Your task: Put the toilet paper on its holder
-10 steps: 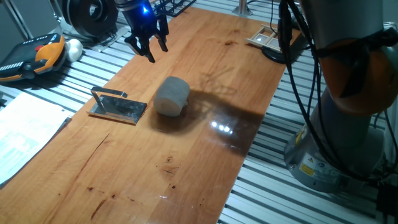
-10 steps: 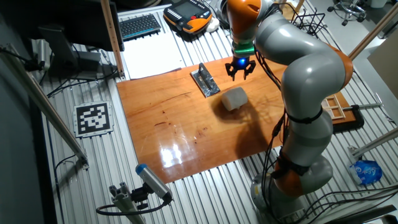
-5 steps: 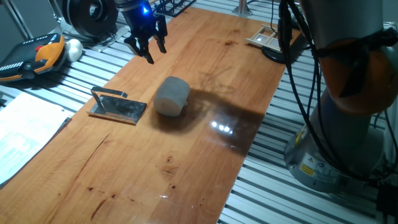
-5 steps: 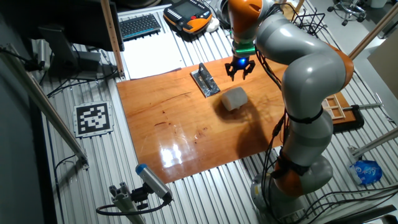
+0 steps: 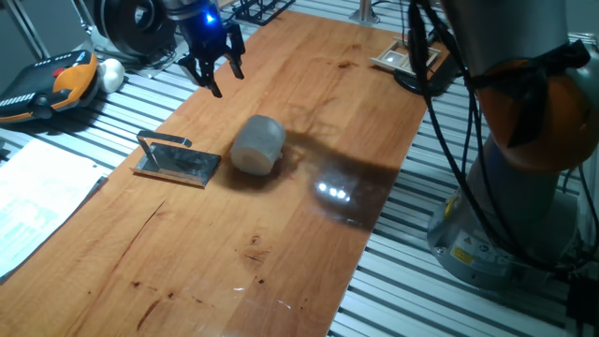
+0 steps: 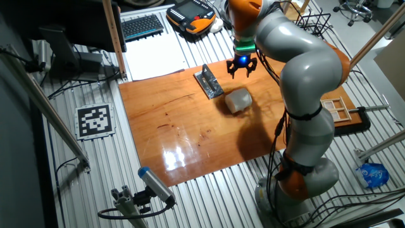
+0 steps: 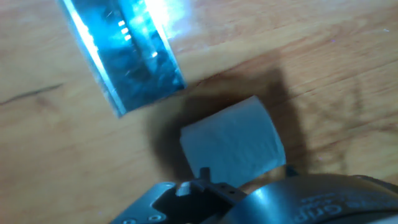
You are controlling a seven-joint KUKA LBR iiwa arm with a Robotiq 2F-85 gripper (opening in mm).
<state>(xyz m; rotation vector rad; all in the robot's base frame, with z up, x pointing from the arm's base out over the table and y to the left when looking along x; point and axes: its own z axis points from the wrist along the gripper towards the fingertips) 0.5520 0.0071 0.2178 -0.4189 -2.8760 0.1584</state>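
The toilet paper (image 5: pixel 258 144) is lying on its side on the wooden table (image 5: pixel 309 234), near the middle of the board, and nothing is holding it. The holder (image 5: pixel 178 161) is lying flat on the same board just beside the roll, with a small gap between them, and its thin bar is standing up along the edge that is facing away from the roll. The gripper (image 5: pixel 211 72) is hanging in the air above the table, beyond the roll and apart from it, with its fingers spread and nothing between them. In the other fixed view the gripper (image 6: pixel 241 66) is showing above the roll (image 6: pixel 238 100) and the plate (image 6: pixel 209 82). In the hand view the toilet paper (image 7: pixel 231 140) and the shiny holder (image 7: pixel 127 56) are both appearing blurred below the camera. A small white ball (image 5: pixel 111 73) is sitting off the board, beside an orange and black device (image 5: pixel 49 86).
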